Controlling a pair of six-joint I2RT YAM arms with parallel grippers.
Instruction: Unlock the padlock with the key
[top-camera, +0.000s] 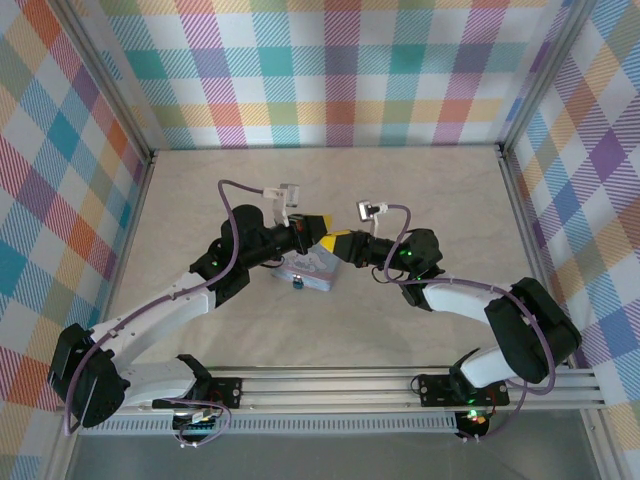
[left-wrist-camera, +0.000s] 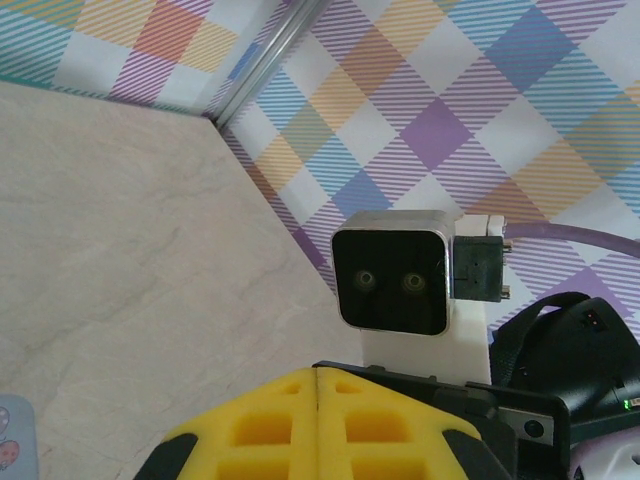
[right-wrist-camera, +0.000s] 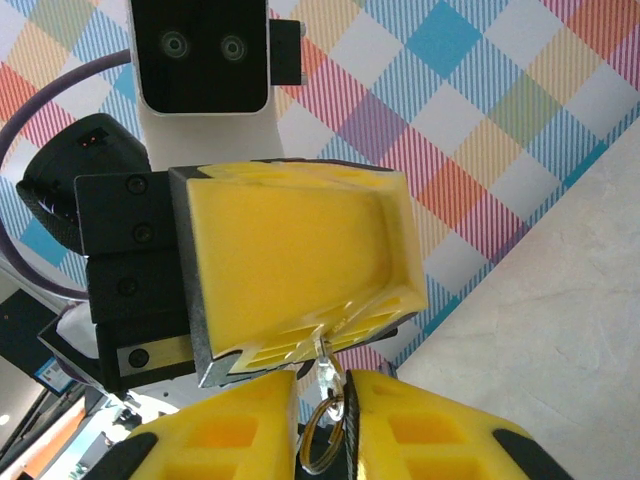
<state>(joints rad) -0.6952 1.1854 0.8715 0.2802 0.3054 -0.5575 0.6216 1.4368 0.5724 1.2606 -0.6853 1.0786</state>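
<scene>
My two grippers meet tip to tip above the middle of the table. The left gripper (top-camera: 318, 224) (left-wrist-camera: 318, 385) is shut, and its yellow fingers (right-wrist-camera: 300, 250) pinch the blade of the small silvery key (right-wrist-camera: 325, 362) at their tips. The key's head and its ring (right-wrist-camera: 322, 440) hang down into the narrow gap of my right gripper (top-camera: 333, 242) (right-wrist-camera: 326, 420), whose pads close against them. The padlock (top-camera: 297, 284), tiny with a teal and dark body, is fastened to the front clasp of a pale blue tin (top-camera: 312, 268) on the table below the grippers.
The tin's corner (left-wrist-camera: 10, 440) shows at the lower left of the left wrist view. Plaid walls (top-camera: 330, 70) close in the beige table (top-camera: 420, 190) on three sides. A metal rail (top-camera: 330, 385) with both arm bases runs along the near edge.
</scene>
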